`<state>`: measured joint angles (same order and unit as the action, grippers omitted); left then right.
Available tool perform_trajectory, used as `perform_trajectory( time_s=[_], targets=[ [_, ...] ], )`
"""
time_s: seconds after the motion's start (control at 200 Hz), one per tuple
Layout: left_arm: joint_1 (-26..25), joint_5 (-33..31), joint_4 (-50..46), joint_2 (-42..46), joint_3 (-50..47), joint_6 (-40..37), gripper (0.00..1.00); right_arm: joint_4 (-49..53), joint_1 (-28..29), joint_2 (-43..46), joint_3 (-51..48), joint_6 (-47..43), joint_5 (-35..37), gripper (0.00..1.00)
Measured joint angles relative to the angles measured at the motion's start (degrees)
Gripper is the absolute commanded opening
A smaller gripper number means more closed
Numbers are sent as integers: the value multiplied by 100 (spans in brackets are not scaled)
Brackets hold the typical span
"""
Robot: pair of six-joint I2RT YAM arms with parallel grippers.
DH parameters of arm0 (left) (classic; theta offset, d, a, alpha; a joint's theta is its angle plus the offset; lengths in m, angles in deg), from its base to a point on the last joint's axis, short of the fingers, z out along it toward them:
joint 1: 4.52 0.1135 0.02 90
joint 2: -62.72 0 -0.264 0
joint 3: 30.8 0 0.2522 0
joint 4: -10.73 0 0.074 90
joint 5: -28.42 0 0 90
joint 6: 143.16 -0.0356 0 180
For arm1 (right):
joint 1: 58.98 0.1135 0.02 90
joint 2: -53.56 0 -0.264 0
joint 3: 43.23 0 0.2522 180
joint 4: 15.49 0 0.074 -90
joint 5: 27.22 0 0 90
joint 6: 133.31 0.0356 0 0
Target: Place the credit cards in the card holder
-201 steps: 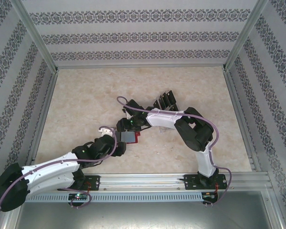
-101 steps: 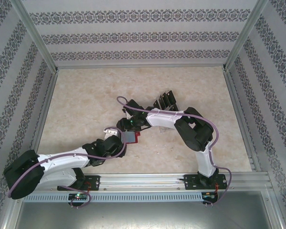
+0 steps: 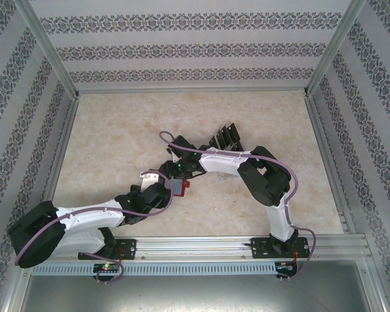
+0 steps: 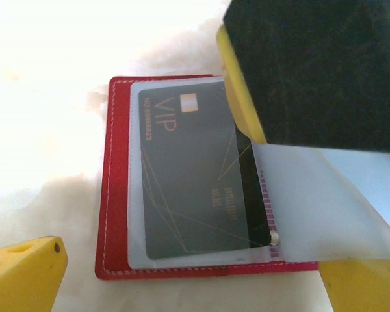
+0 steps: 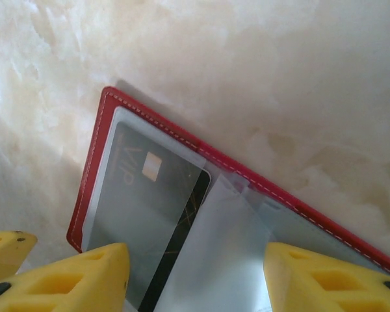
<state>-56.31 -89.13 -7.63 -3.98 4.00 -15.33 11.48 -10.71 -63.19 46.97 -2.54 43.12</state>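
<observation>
One black credit card (image 4: 188, 175) sits tucked in a clear sleeve (image 4: 135, 214) on one half of the red card holder (image 4: 114, 195), which lies open on the marbled surface (image 4: 45, 130). The left fingers (image 4: 23, 273) hang spread wide just over it, holding nothing. The right fingers (image 5: 84, 276) stand apart on the loose sleeve (image 4: 325, 195), which curls up against them.

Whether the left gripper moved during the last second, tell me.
Yes. The left gripper edged away from the front rail, covering more of the red card holder.
</observation>
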Motion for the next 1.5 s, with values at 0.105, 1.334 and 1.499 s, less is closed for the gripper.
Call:
perform_trajectory(
  time_s=[0.105,1.334,1.499],
  targets=[
    [0,-101,83,-11,0,15,100,0,0,0,0,2,-4,59],
    [470,-1001,-1320,-341,299,1360,100,402,26,1305,-1043,17,1379,64],
    [776,-734,-1458,-354,492,1303,100,522,37,1270,-1045,-63,1506,62]
  ],
)
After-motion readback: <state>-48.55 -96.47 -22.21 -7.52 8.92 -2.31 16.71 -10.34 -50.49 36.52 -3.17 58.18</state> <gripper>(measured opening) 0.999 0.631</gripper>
